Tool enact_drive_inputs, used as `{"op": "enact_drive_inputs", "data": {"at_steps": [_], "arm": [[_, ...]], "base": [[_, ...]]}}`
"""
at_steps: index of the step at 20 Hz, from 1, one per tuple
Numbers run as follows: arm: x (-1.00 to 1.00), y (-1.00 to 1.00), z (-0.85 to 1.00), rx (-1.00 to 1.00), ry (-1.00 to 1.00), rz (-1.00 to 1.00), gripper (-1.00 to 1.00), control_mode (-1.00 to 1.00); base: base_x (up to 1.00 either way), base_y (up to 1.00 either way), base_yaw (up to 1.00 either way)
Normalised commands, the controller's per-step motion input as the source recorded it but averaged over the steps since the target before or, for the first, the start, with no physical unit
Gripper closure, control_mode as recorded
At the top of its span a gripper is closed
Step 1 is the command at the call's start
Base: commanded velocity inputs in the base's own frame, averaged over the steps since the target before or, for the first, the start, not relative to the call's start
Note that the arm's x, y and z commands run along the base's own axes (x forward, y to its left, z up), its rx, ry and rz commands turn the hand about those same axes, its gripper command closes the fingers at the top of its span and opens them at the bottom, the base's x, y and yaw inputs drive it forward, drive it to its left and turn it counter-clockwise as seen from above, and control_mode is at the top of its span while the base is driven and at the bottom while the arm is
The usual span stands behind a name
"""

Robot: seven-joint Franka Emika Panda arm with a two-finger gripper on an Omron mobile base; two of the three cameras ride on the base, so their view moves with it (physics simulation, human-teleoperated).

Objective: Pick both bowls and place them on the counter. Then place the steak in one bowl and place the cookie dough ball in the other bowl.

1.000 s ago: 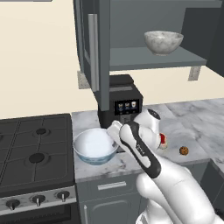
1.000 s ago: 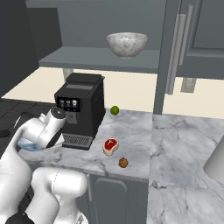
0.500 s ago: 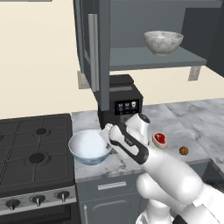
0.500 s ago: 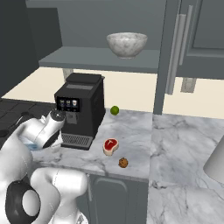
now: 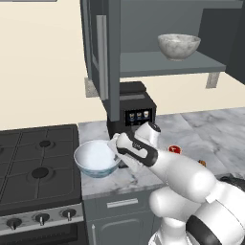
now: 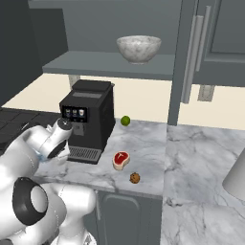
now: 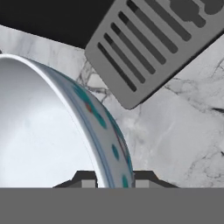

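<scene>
counter [image 5: 143,178] takes the blue-patterned bowl [image 5: 95,159], set just left of the coffee machine [image 5: 131,115], close to the stove edge. gripper [image 7: 113,183] straddles its rim, fingertips [image 7: 85,180] either side, seemingly nipping it. risk: pulling away unreleased drags or tips the bowl toward the stove. marbled bowl [image 5: 178,46] is on the shelf above the machine; steak [image 6: 121,159] and dough ball [image 6: 135,178] lie right of it.

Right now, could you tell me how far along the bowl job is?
Done: the patterned bowl sits on the counter. In hand: the gripper straddles its rim. Left: the marbled bowl is on the shelf, and the steak and cookie dough ball lie on the counter.
</scene>
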Motion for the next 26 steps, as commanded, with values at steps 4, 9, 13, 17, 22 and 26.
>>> {"op": "enact_drive_inputs", "data": {"at_steps": [4, 9, 13, 17, 22, 26], "arm": [[-0.19, -0.19, 0.01, 0.0, 0.0, -0.01, 1.0, -1.0], [-0.16, -0.09, 0.01, 0.0, 0.0, -0.03, 1.0, -1.0], [0.06, 0.0, -0.07, 0.0, 0.0, -0.04, 1.0, -1.0], [0.11, 0.0, -0.09, 0.0, 0.0, -0.03, -1.0, -1.0], [-0.03, -0.11, 0.11, 0.0, 0.0, 0.0, -1.0, -1.0], [-0.15, -0.17, 0.42, 0.0, 0.0, 0.0, -1.0, -1.0]], "base": [[0.0, 0.0, 0.0], [0.0, 0.0, 0.0], [0.0, 0.0, 0.0], [0.0, 0.0, 0.0], [0.0, 0.0, 0.0], [0.0, 0.0, 0.0]]}}
